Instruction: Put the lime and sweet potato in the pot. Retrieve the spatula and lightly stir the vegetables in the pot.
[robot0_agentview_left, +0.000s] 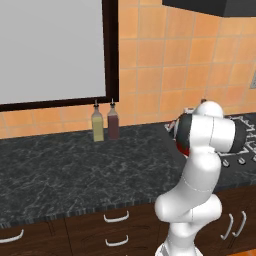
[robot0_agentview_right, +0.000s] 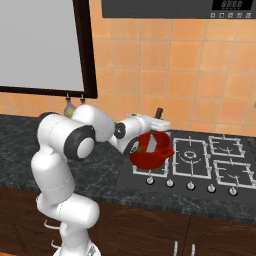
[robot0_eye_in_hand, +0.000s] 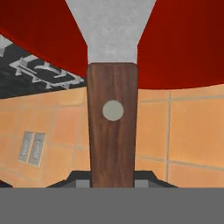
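Just left of centre in the left base view, two small glass bottles, one yellowish (robot0_agentview_left: 97, 125) and one dark red (robot0_agentview_left: 113, 122), are seen upright against the orange tiled wall on the dark speckled stone surface (robot0_agentview_left: 60, 172); they are well apart from the work and play no part in it. Further right, in the right base view, the white arm is stretched across to the wide, deep, bright red cooking pot (robot0_agentview_right: 156, 156), which is seen upright on the front left burner of the black hob (robot0_agentview_right: 200, 160), its mouth turned upward; something small and greenish, perhaps the lime, is glimpsed inside, too small to be named with certainty, and the sweet potato cannot be made out. In the hand view, the hand (robot0_eye_in_hand: 113, 179) is clamped narrowly on the dark reddish-brown wooden handle of the slim spatula (robot0_eye_in_hand: 113, 127), whose flat silvery blade is held against the red wall of the pot.

The stirring step is judged to be in hand; the danger lies in a tilt. If the blade is pushed harder against the wall, the pot may be tipped or shoved off its burner, and the vegetables spilled; a twist of the handle between the fingers could also be caused.
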